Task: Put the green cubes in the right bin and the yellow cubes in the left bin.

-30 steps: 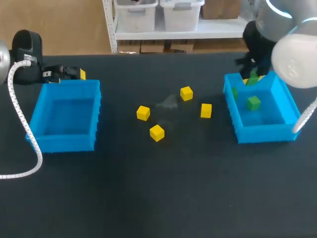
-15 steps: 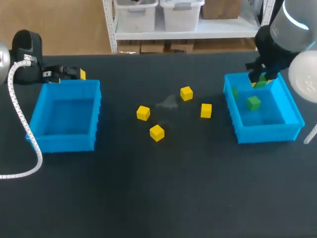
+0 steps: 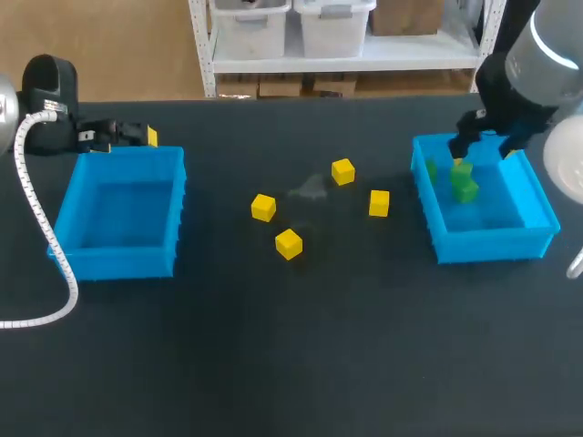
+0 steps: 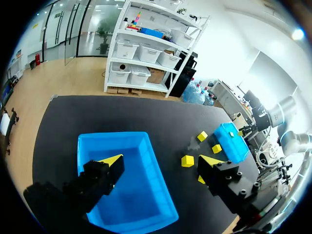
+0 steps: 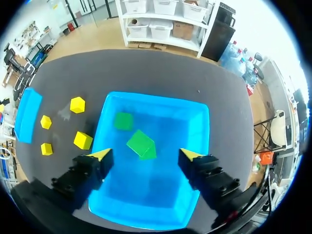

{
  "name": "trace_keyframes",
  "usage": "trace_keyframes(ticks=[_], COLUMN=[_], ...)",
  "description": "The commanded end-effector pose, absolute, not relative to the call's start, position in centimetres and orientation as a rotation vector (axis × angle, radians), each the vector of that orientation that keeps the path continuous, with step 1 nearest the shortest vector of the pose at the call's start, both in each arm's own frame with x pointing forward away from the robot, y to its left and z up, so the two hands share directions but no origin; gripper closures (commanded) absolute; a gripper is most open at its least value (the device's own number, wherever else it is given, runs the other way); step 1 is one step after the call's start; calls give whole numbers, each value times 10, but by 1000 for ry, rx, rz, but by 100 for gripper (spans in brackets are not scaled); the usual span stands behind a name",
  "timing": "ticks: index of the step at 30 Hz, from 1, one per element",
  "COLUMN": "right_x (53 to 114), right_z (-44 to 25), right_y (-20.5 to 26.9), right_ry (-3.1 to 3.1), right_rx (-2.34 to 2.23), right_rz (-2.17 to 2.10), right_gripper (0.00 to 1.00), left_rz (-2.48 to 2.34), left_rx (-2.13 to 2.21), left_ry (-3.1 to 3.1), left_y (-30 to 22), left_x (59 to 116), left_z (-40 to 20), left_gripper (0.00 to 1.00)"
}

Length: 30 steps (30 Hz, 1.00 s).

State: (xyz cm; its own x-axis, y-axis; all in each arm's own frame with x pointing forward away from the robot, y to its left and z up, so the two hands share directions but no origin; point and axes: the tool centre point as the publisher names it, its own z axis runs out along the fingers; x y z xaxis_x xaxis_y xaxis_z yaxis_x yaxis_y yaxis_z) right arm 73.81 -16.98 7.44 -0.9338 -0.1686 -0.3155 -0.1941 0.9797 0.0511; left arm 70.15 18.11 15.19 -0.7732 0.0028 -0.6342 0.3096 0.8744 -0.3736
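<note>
Green cube (image 5: pixel 140 143) within right bin (image 5: pixel 199 139), just under right gripper (image 5: pixel 146 154) | gripper released, holding nothing

black table (image 3: pixel 301 364), matte top, evenly lit; pale smudge (image 3: pixel 310 189) near middle

The right arm (image 3: pixel 556 55) is made of smooth, rounded silver-grey and white shells, turning black just behind the right tool (image 3: pixel 483 146). Both tools have blocky black fingers (image 4: pixel 229 187) dotted with small round screw holes and ending in yellow wedge tips. Behind the left tool (image 3: pixel 137 135) sits a rounded black housing (image 3: pixel 50 77), with a white ribbed cable (image 3: pixel 32 209) trailing from it.
</note>
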Motion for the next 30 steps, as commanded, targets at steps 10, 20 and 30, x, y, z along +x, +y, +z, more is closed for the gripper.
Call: trace_keyframes(ticks=[10,20,30], right_x=[730,730,730], right_z=[82,82,82], right_y=[-169,-169,-169], right_ry=[2773,2773,2773], right_rx=[-253,-253,-253], right_rz=[135,135,135], right_gripper=[0,0,0], left_rz=[-625,-625,-625], left_rx=[227,227,227], left_ry=[2383,2383,2383], left_y=[182,182,182], left_x=[701,701,701], left_z=[151,151,151], left_gripper=[0,0,0])
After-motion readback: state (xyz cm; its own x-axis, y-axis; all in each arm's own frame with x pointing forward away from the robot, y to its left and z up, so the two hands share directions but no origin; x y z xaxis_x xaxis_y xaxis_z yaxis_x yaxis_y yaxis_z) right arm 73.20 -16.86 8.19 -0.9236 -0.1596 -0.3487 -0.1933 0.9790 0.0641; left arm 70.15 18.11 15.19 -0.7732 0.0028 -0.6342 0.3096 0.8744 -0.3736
